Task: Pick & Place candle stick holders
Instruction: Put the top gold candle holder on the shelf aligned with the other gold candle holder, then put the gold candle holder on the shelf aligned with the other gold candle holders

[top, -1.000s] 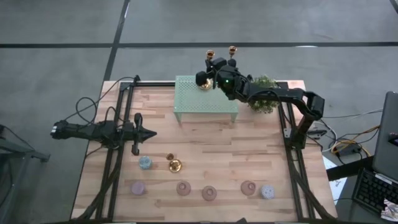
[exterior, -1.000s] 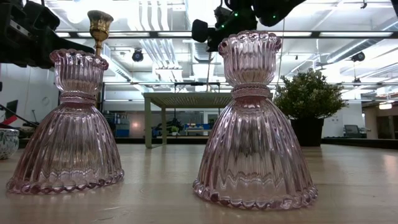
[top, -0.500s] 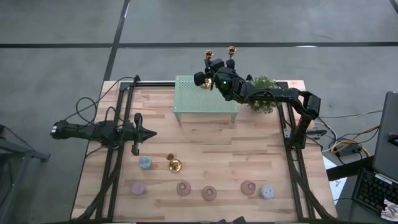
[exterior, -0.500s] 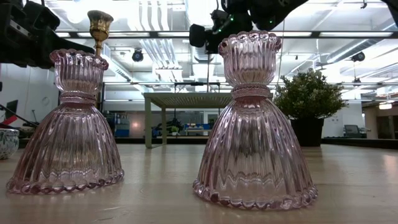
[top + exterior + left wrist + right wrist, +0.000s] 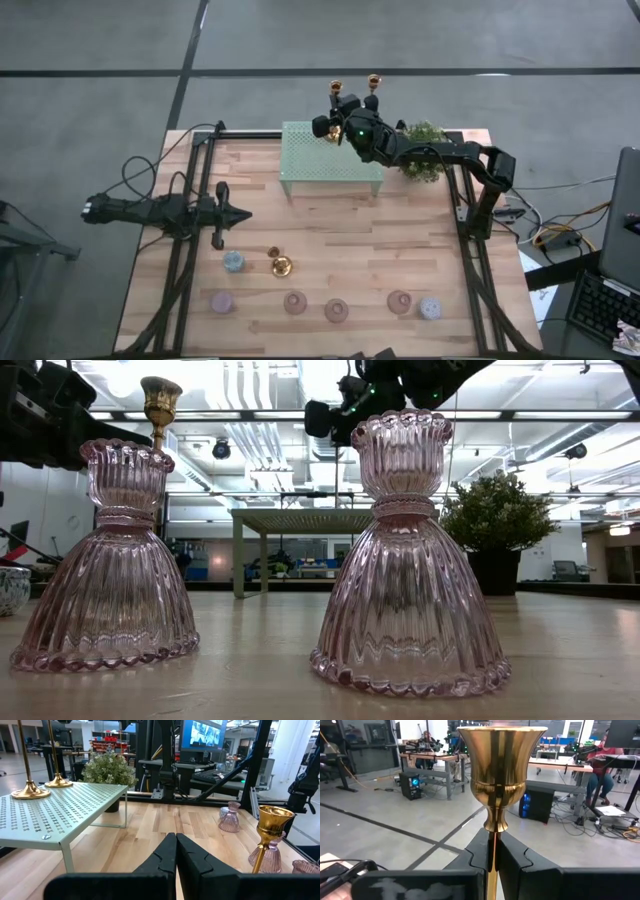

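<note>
Two gold candle stick holders stand by their round bases [image 5: 30,793] [image 5: 58,783] on the far edge of a green perforated stand [image 5: 310,165]. Their cups [image 5: 337,86] [image 5: 373,79] show beyond it. My right gripper [image 5: 341,104] reaches level from the right and is shut on the left one, whose cup [image 5: 500,765] rises above the fingers. A third gold holder [image 5: 281,265] stands on the table, clear of both grippers. My left gripper [image 5: 243,213] waits shut at the table's left side, touching nothing. My right gripper pinches the holder's thin stem [image 5: 493,834] between its two fingers, just below the cup. The fingers come in level from the table's near right side and lie across the stem. The holder stays upright. The bases on the green stand lie outside the right wrist view.
Several pink glass holders [image 5: 336,310] line the near edge, with bluish ones [image 5: 233,262] [image 5: 430,308] among them. Two pink ones [image 5: 405,560] [image 5: 110,570] fill the low view. A potted plant [image 5: 425,150] stands right of the green stand. Black frames run along both sides.
My right gripper has rolled a little and edged slightly toward the table's left over the green stand, still shut on the stem. The holders stand as before.
</note>
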Robot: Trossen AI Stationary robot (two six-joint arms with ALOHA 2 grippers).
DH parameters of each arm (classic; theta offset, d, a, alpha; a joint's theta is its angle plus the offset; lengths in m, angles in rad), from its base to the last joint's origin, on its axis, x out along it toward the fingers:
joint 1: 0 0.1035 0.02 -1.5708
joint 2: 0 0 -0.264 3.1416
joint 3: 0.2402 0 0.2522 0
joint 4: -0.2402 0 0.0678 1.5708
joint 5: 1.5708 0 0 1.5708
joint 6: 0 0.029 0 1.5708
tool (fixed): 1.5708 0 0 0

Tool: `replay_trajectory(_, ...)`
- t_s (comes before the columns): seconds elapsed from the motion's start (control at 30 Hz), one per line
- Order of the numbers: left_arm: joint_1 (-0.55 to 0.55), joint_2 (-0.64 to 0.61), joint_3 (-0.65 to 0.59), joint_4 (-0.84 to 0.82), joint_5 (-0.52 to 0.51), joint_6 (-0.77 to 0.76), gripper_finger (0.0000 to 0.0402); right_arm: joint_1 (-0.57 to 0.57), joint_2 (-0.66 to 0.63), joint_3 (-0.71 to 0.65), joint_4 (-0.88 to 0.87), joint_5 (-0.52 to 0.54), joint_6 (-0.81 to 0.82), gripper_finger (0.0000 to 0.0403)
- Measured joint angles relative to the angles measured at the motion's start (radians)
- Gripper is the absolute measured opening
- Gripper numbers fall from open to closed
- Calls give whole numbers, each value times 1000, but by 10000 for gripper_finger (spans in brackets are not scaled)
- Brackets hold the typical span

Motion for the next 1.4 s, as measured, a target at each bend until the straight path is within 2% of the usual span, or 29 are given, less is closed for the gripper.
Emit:
replay_trajectory(0.17,0,0,0,0,0,0,10,0,0,0,0,-3,-16,24)
replay_trajectory(0.53,0,0,0,0,0,0,10,4,2,-3,-51,-7,-24,110)
replay_trajectory(0.8,0,0,0,0,0,0,10,47,2,-3,-177,-4,-13,146)
replay_trajectory(1.07,0,0,0,0,0,0,10,91,-8,-2,-304,6,-13,158)
replay_trajectory(1.4,0,0,0,0,0,0,10,160,-42,-2,-538,0,55,136)
